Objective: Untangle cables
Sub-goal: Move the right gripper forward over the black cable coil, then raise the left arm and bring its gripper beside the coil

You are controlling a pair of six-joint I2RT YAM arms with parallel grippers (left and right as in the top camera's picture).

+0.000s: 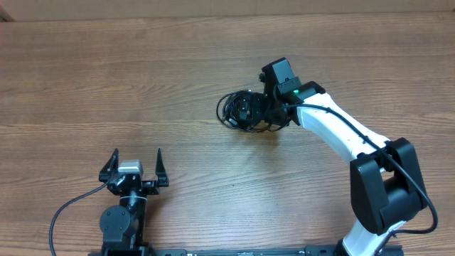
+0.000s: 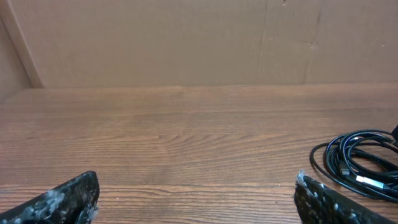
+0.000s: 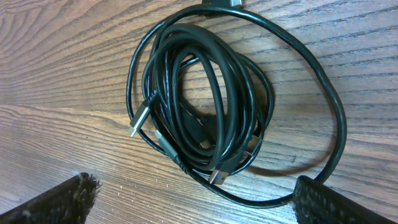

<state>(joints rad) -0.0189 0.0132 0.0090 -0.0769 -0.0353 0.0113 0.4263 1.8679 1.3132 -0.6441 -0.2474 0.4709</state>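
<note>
Between the right fingers (image 3: 339,202) and a little ahead of their tips lie the cables (image 3: 205,106). They are thin black cords wound into one loose oval coil, flat on the wooden surface (image 3: 56,74).
- One wider loop runs round the outside of the coil and passes right by the tip of the finger at the right of the wrist view. Contact there cannot be told.
- At least three silvery plug tips show. One plug (image 3: 138,118) sits on the coil's side toward the other finger. A second plug (image 3: 217,175) is at the coil's near edge, closest to the fingers.
- The right fingers are spread wide and pinch nothing. Both tips are low, close to the surface, with the coil in the gap and beyond it.

Overhead view: the right arm (image 1: 341,135), white with black joints, stretches across the surface. Its wrist is over one edge of the coil and hides part of it.

The left fingers (image 1: 114,162) are well apart from the cables. They are also spread wide and hold nothing, with only wood grain between them. From the left wrist, the coil shows ahead and off to the side, past the finger at the right of that view. A third plug (image 2: 373,182), also silvery, lies at the coil's near side, toward that finger. A plain brown wall (image 2: 186,43) stands at the surface's far edge, ahead of the left fingers.
</note>
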